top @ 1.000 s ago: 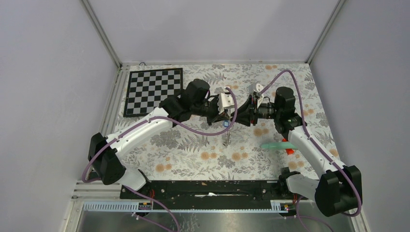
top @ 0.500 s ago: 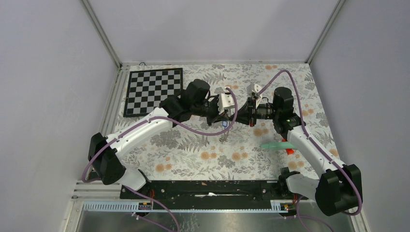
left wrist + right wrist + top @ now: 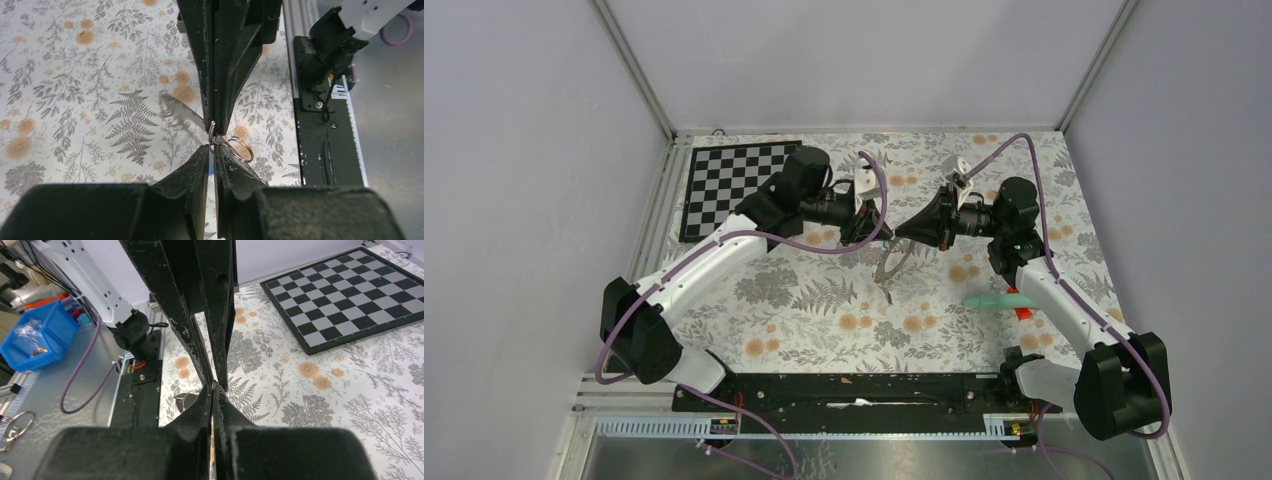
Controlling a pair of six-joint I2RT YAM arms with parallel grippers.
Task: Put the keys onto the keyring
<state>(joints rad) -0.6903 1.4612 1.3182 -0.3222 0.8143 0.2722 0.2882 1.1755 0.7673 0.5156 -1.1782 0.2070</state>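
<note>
The keyring (image 3: 888,262), a thin grey metal hoop, hangs under the two gripper tips above the middle of the floral cloth, and a small key (image 3: 890,293) dangles at its lower end. My right gripper (image 3: 898,234) (image 3: 213,388) is shut, pinching the keyring wire (image 3: 214,385) at its very tip. My left gripper (image 3: 876,236) (image 3: 212,146) faces it tip to tip, its jaws a narrow slit apart. A small silver ring (image 3: 241,148) lies against the left tips. A dark tag (image 3: 192,401) hangs below. A blue sliver shows through the left jaws' gap.
A black-and-white chequered board (image 3: 739,185) lies at the back left. A teal stick (image 3: 996,300) with a red piece (image 3: 1024,313) lies by the right arm. A black rail (image 3: 854,390) runs along the near edge. A blue bin (image 3: 37,335) sits off the table.
The right gripper has closed onto the keyring. The left jaws have parted slightly and the left arm has swung back and left. The blue tag now barely shows from above.
</note>
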